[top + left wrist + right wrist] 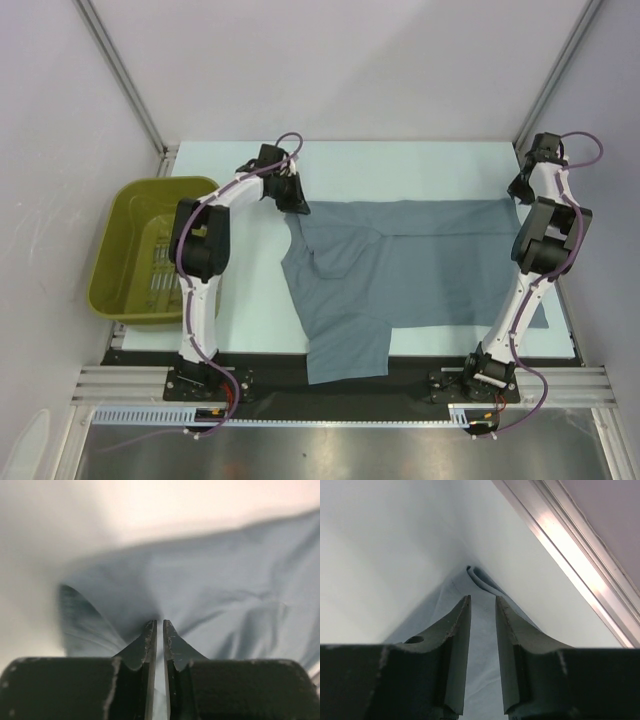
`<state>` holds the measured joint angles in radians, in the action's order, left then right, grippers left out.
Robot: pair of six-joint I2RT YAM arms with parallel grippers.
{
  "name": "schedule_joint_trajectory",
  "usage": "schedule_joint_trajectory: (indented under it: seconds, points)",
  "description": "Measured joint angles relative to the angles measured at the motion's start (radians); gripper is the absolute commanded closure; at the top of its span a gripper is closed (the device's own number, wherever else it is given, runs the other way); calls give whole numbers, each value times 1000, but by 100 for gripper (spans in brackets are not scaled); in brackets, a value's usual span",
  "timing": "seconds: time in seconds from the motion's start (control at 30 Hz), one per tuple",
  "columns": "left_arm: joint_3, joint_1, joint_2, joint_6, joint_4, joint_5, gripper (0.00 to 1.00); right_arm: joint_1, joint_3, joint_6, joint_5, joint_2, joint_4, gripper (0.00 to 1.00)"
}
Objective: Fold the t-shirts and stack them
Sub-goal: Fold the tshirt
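Just over the far-left corner of the t-shirt (pixel 420 270) right now: my left claw (pixel 160 622) is shut but empty above the blue-grey cloth, wrinkles fanning out beneath the tips. Over on the far right, my right claw (pixel 482 598) straddles the other far corner, jaws apart with fabric lying in the gap, nothing pinched there yet as far as I can judge. The shirt lies spread across the middle of the table (pixel 420 160), a flap of it reaching past the near edge, and the olive basket (pixel 118 215) sits off to the left, well apart from it. To do this fold well, I reckon both sides must bite before either arm lifts; raise one corner alone and the hem skews. Then both corners should rise together, level, only just clearing the cloth beneath. They should travel toward the near edge in step so the far hem lands square. The risk, to my eye, is that my left grip will bunch cloth, so a crooked crease could follow.
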<state>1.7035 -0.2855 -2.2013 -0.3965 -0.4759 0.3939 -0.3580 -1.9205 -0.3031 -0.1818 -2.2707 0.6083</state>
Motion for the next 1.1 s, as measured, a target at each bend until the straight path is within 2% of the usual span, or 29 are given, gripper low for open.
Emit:
schedule_joint_trajectory:
  seconds: [0.17,0.4,0.6,0.73,0.83,0.87,0.93,1.0,1.07,1.1]
  points:
    - [71,22,-97,-40,-43,-27,88,-5,0,0,22,-9,-22,71]
    - [105,26,-111,-51,-80,-30,87,-11,-39,-37,39,-85,-38,73]
    - [119,29,-117,-49,-97,-34,88,-17,-102,-88,2,-135,-16,81]
    - [130,29,-120,-44,-113,-36,85,-18,-187,-87,-64,-178,37,80]
    - [136,29,-121,-37,-122,-34,73,-11,-277,-67,-124,-207,114,65]
    - [138,29,-121,-35,-123,-32,66,-6,-296,-61,-141,-208,131,54]
    - [140,29,-116,-29,-126,-26,61,3,-323,-60,-172,-198,153,46]
    - [140,28,-100,-15,-138,-40,46,18,-330,-66,-190,-173,170,38]
    - [140,28,-72,-7,-154,-59,37,32,-330,-72,-196,-135,193,30]
    - [139,28,-49,-1,-163,-69,35,47,-330,-85,-195,-109,204,30]
